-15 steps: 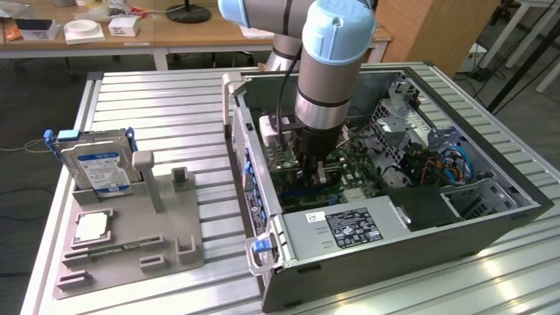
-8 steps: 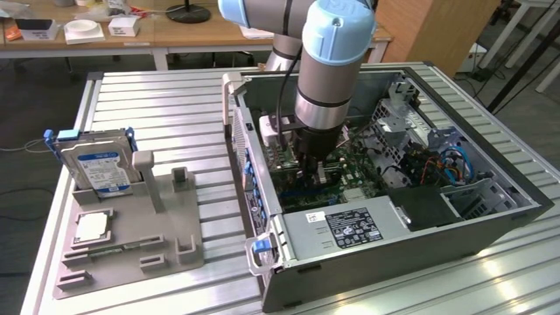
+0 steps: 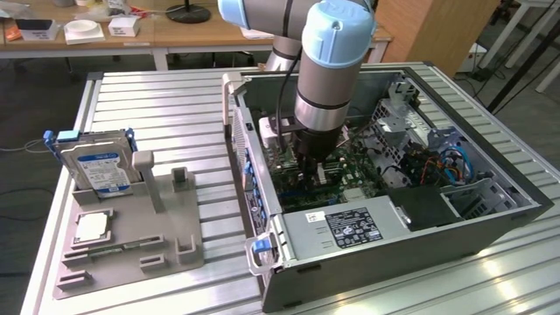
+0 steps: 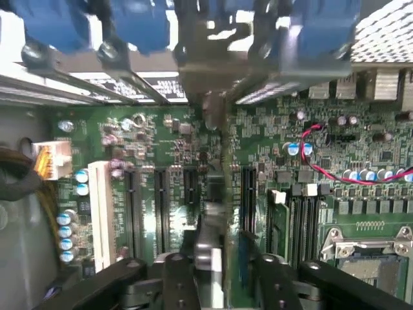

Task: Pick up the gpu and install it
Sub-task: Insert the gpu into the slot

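Note:
The gpu point(image 4: 211, 194) stands on edge among the black expansion slots of the green motherboard point(image 4: 155, 142), seen as a thin blurred strip running away from the camera. My gripper point(image 4: 222, 274) straddles it from above, and one black finger point(image 4: 177, 274) sits close against the card. The other finger point(image 4: 274, 274) stands off with a gap of board showing between it and the card, so the jaws look open. In the exterior view the gripper point(image 3: 308, 165) reaches down into the open computer case point(image 3: 490, 216) over the motherboard point(image 3: 350, 167).
Blue latches line the case's rear edge point(image 4: 129, 29). A white connector point(image 4: 53, 158) and a red wire point(image 4: 322, 165) lie on the board near the CPU socket point(image 4: 368, 258). Outside the case, a grey parts holder point(image 3: 122, 243) carries a blue-labelled hard drive point(image 3: 98, 167).

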Motion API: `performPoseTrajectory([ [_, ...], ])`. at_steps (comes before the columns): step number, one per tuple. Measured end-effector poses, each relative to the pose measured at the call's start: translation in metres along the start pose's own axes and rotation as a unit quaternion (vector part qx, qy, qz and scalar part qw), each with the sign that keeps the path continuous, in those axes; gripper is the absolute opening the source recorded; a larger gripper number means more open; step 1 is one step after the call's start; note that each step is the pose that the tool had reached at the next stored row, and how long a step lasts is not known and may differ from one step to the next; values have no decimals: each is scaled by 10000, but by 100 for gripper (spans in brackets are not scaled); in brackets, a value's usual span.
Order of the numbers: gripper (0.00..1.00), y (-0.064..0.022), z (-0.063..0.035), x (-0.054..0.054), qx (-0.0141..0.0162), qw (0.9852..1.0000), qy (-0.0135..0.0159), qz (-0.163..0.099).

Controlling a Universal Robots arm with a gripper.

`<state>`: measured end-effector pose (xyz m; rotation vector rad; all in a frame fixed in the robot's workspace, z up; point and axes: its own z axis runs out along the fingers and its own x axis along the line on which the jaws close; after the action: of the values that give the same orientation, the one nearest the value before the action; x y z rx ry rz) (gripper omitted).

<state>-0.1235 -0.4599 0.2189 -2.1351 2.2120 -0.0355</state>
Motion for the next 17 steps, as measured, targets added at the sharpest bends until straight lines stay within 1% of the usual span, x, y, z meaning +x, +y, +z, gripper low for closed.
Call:
performPoseTrajectory([
  [17, 41, 0, -1, 0, 0, 10000, 1, 0],
])
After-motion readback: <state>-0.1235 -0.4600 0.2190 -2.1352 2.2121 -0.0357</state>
